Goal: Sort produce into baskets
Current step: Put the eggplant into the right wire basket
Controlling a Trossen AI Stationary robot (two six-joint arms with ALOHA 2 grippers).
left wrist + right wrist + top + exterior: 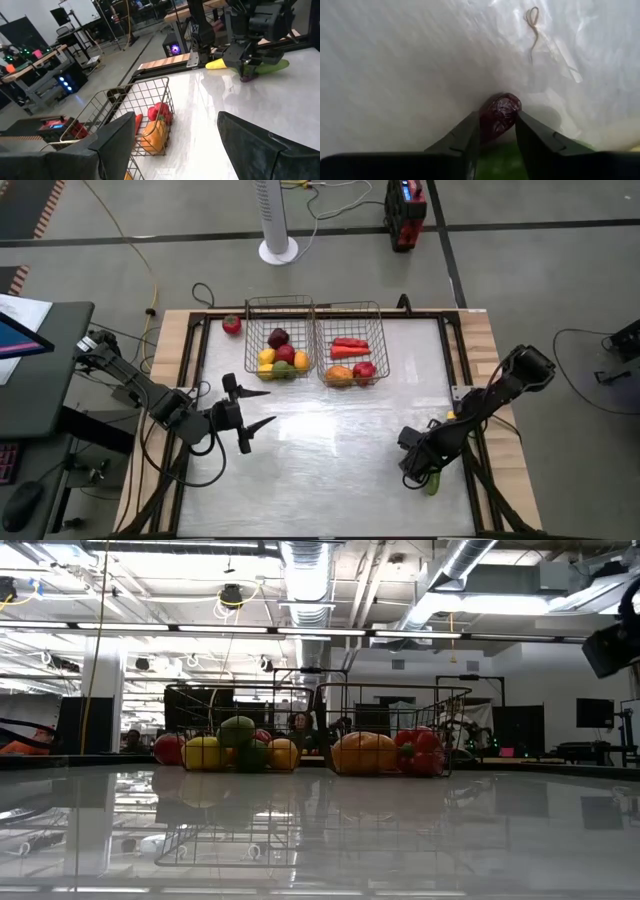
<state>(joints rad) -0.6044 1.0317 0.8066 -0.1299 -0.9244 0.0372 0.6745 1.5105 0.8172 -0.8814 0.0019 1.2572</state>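
Two grey wire baskets (248, 330) (382, 340) stand side by side at the table's far middle, both holding produce. A red piece (231, 325) lies on the table by the left basket's far left corner. Near the right near corner lies a green long piece (272, 66) with a small dark purple piece beside it, and my right gripper (497, 132) stands over them, shut on the purple piece. A yellow piece (217, 64) lies just beyond it. My left gripper (268, 406) hovers open over the table's left middle, holding nothing. My right gripper pinches the dark purple piece (501, 111) between its two fingers. The fingers come from above, pointing down, one on either side of that piece. The piece lies on the table, the separate green one beside it.
The table's middle, between the two arms and in front of the baskets, is bare white surface (340, 440). A wooden rim (488, 350) frames the table. Beyond the far edge stand a white fan base (278, 250) and a red box (405, 215).
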